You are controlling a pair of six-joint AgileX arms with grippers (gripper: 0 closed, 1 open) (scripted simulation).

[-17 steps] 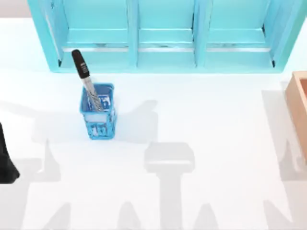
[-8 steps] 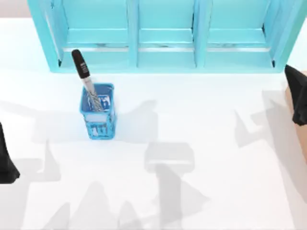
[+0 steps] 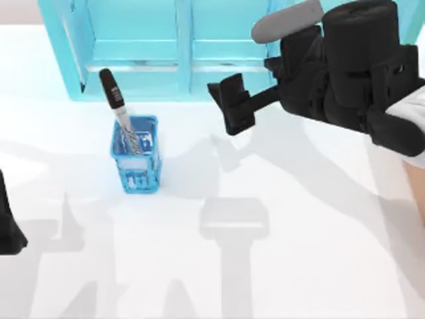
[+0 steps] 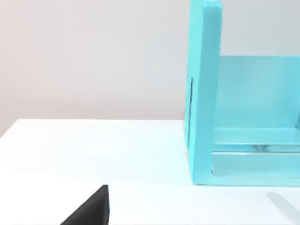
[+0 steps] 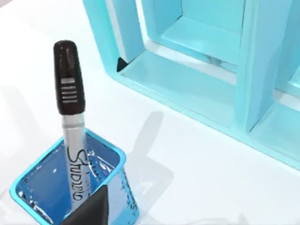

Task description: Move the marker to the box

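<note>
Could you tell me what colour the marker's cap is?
Black, clearest in the right wrist view: marker.

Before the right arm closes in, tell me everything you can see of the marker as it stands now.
The marker is a slim pen with a glossy black ribbed cap and a silvery-white barrel bearing black lettering. It stands cap-up in the small blue mesh basket at the table's left, in front of the turquoise shelf unit, leaning toward the shelf. Only the basket touches it. The right tool hangs apart from it, over the table's middle.

Rendered tabletop (turquoise shelf (image 3: pixel 179 46)) scene
</note>
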